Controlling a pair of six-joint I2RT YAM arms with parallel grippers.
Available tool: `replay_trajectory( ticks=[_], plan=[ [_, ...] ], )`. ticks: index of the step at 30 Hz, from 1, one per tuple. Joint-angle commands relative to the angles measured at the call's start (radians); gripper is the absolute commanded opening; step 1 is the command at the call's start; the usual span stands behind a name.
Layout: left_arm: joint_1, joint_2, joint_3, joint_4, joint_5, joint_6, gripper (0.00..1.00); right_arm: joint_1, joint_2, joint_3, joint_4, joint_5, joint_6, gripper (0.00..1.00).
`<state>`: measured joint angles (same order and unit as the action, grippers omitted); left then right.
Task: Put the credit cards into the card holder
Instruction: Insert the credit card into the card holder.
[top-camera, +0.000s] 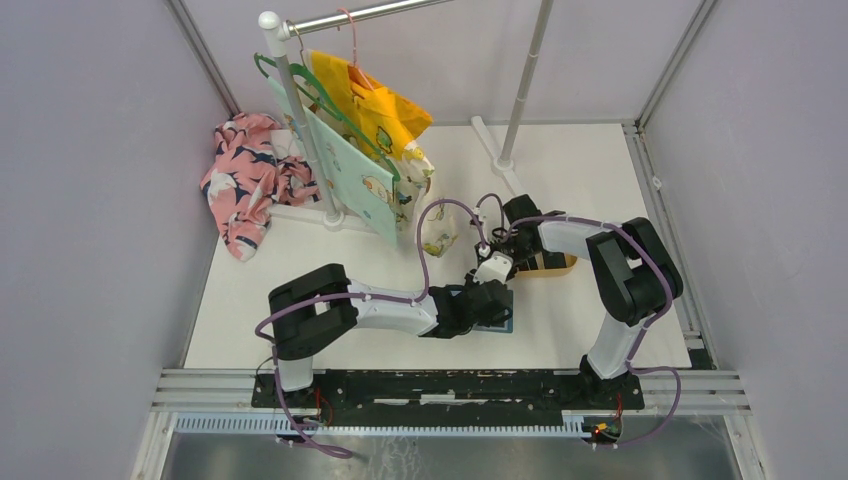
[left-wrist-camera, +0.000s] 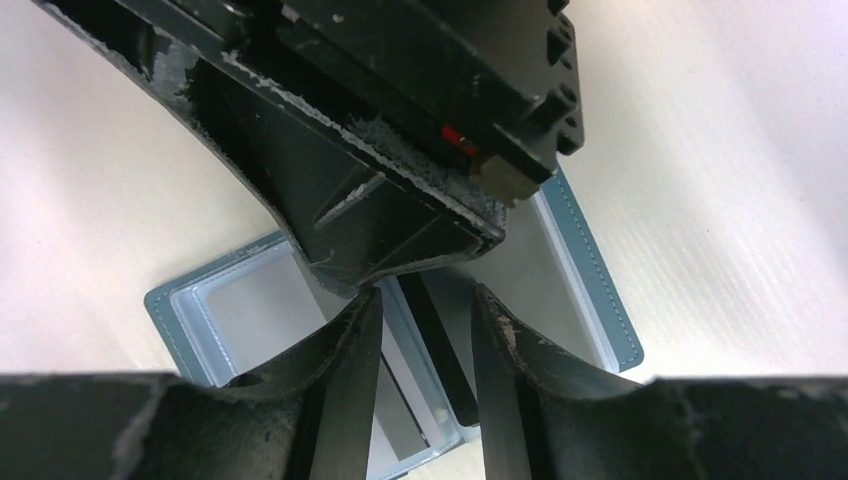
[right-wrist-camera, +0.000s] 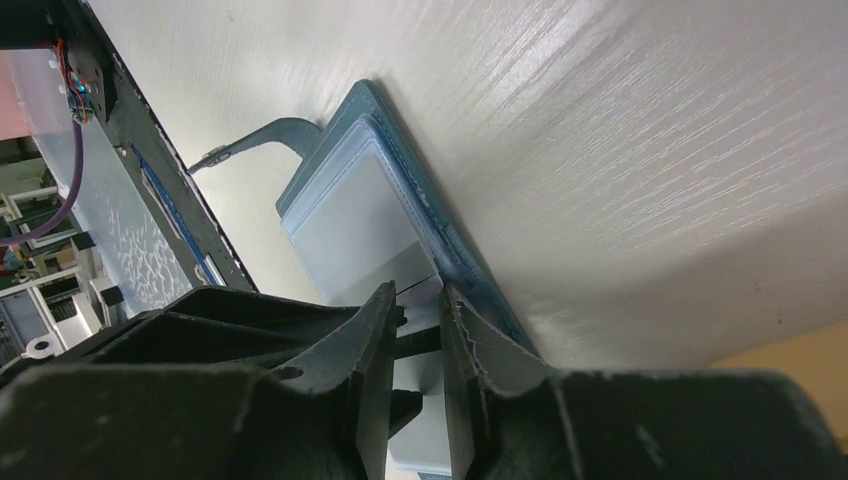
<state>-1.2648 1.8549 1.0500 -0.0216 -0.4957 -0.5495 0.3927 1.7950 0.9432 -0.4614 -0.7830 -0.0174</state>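
**Both grippers over the open card holder**

Finds the card holder (top-camera: 503, 326) spread open on the white table (top-camera: 300, 260), low centre of the top view, lower left of a tan tray (top-camera: 556, 264). Puts the left gripper (left-wrist-camera: 428, 295) directly above it, fingers apart and clamping nothing, with a dark credit card (left-wrist-camera: 438, 340) showing in the gap, down among the slots. Sets the right gripper (right-wrist-camera: 417, 292) close overhead, fingers nearly together; cannot tell whether clamped on anything.

Stitched leather-like card holder (right-wrist-camera: 350, 220), matt table (right-wrist-camera: 620, 150), scuffed, perhaps plastic right hand
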Motion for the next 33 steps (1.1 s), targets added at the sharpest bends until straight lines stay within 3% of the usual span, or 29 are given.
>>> replay_trajectory(
  ticks=[1, 7, 14, 24, 33],
  plan=[
    [0.005, -0.006, 0.001, -0.02, -0.081, -0.015, 0.45, 0.002, 0.001, 0.027, -0.031, 0.011, -0.04, 0.3],
    [0.005, -0.023, -0.007, -0.025, -0.098, -0.014, 0.45, 0.002, -0.018, 0.042, -0.048, 0.009, -0.063, 0.4],
    [0.005, -0.066, -0.034, 0.004, -0.047, 0.006, 0.45, 0.003, -0.056, 0.061, -0.075, 0.038, -0.104, 0.45],
    [0.005, -0.242, -0.173, 0.12, 0.14, 0.077, 0.43, 0.002, -0.116, 0.077, -0.098, 0.028, -0.166, 0.46],
    [0.024, -0.445, -0.342, 0.1, 0.169, 0.076, 0.4, 0.002, -0.265, -0.012, -0.042, 0.017, -0.277, 0.4]
  ],
)
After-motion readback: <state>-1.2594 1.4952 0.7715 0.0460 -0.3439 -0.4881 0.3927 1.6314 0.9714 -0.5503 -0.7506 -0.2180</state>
